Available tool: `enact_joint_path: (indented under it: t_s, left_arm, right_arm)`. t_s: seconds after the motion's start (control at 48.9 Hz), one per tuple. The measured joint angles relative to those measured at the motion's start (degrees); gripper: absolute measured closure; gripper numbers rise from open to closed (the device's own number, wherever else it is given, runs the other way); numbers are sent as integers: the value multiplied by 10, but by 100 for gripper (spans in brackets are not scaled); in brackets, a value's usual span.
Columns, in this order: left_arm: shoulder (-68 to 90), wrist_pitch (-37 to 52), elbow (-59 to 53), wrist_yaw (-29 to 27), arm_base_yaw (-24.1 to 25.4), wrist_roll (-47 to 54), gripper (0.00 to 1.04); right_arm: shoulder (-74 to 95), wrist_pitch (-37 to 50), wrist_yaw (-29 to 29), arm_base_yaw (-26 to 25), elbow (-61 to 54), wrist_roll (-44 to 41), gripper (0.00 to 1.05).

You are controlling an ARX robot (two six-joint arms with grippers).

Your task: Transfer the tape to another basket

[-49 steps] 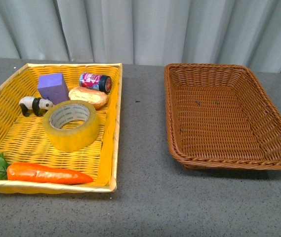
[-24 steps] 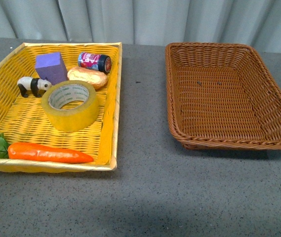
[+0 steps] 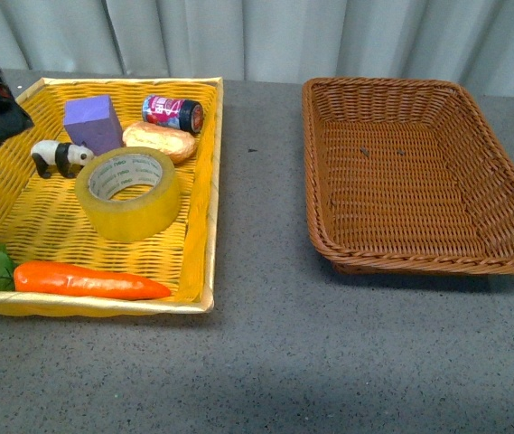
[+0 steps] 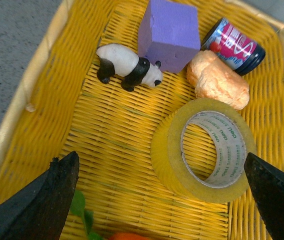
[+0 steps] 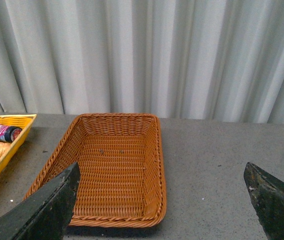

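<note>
Our left gripper (image 4: 157, 162) hung spread wide above the yellow basket (image 3: 206, 208), where the tape (image 3: 135, 220) lay flat, its core axis pointing up. Rightward, the brown basket (image 3: 401, 264) stood well apart, and our right gripper (image 5: 161, 170) gaped likewise.

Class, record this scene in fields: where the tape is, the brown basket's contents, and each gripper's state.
Tape: wide yellow translucent packing-tape roll lying flat in the bright yellow woven basket
Destination: dark brown wicker basket, nothing in it
Left gripper: jaws open, over the yellow basket, holding nothing
Right gripper: jaws open, holding nothing
</note>
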Motion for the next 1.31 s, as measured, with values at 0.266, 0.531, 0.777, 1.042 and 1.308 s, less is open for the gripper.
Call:
enact_joint_path:
  t_s: [0.266, 0.531, 0.777, 1.042, 1.308]
  left_arm:
    - [105, -56, 99, 32, 3, 36, 7]
    - [176, -110, 176, 37, -4, 85, 7]
    - [208, -134, 213, 42, -16, 102, 7]
    - [238, -149, 235, 43, -25, 111, 7]
    - [262, -161, 256, 20, -27, 117, 7]
  right_arm:
    - [0, 0, 0, 0, 0, 0, 9]
    - [0, 0, 0, 0, 0, 0, 9]
    - [0, 0, 0, 0, 0, 0, 9]
    - [0, 0, 0, 0, 0, 0, 9]
    - [0, 0, 0, 0, 0, 0, 9]
